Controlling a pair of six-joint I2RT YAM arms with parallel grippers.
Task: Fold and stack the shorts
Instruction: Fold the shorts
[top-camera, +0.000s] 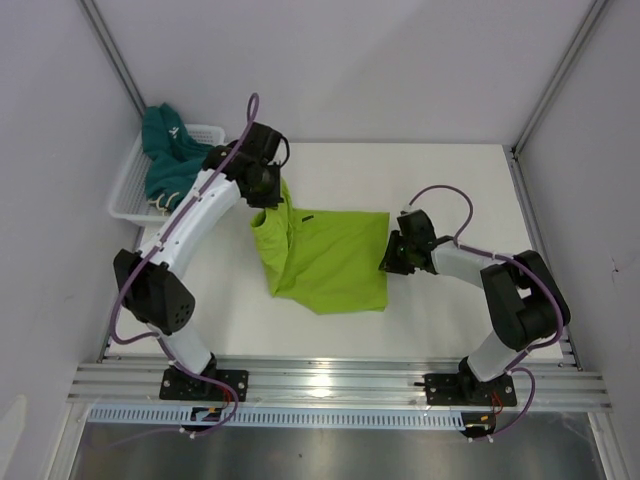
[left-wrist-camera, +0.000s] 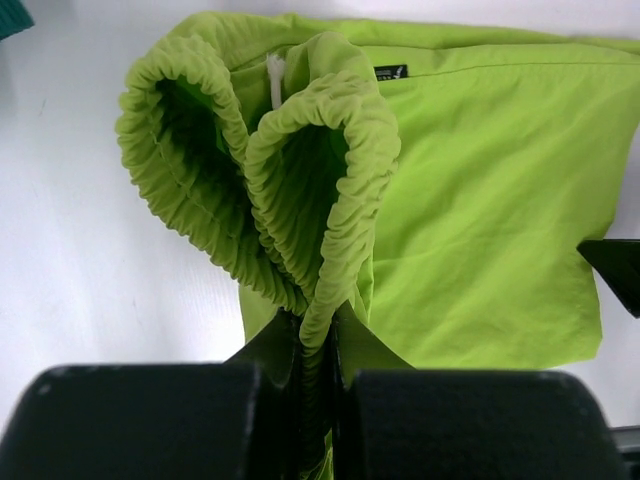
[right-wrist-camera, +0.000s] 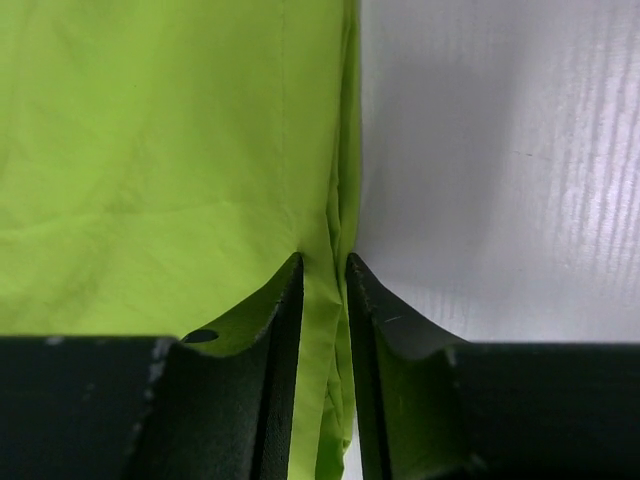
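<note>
Grippers: two, one per arm.
Left gripper (left-wrist-camera: 318, 340): jaws closed tight on the gathered elastic waistband (left-wrist-camera: 330, 150) of the lime green shorts (top-camera: 330, 265); the band bunches into two loops just beyond the fingertips.
Right gripper (right-wrist-camera: 325, 265): jaws stand a narrow slit apart with the side hem of the lime green shorts in the slit. The pictures do not settle whether the pads clamp it.
Shorts: two pairs, one lime green and one dark teal.
Basket: one.
Left arm pose: reaches from its base at the near edge to just left of the middle of the worktop (top-camera: 450, 190), wrist bent down over the waistband end.
Right arm pose: elbow folded near the right edge, forearm pointing left, wrist low at the cloth's right side.
Lime green shorts position: mid-worktop, spread between the two grippers, waistband end raised at the left gripper, the rest lying flat.
Drawstring (left-wrist-camera: 275, 75): white, visible inside the waistband.
Dark teal shorts (top-camera: 165, 150): heaped in the white mesh basket (top-camera: 120, 195) at the far-left corner, behind the left arm, well apart from the right gripper.
</note>
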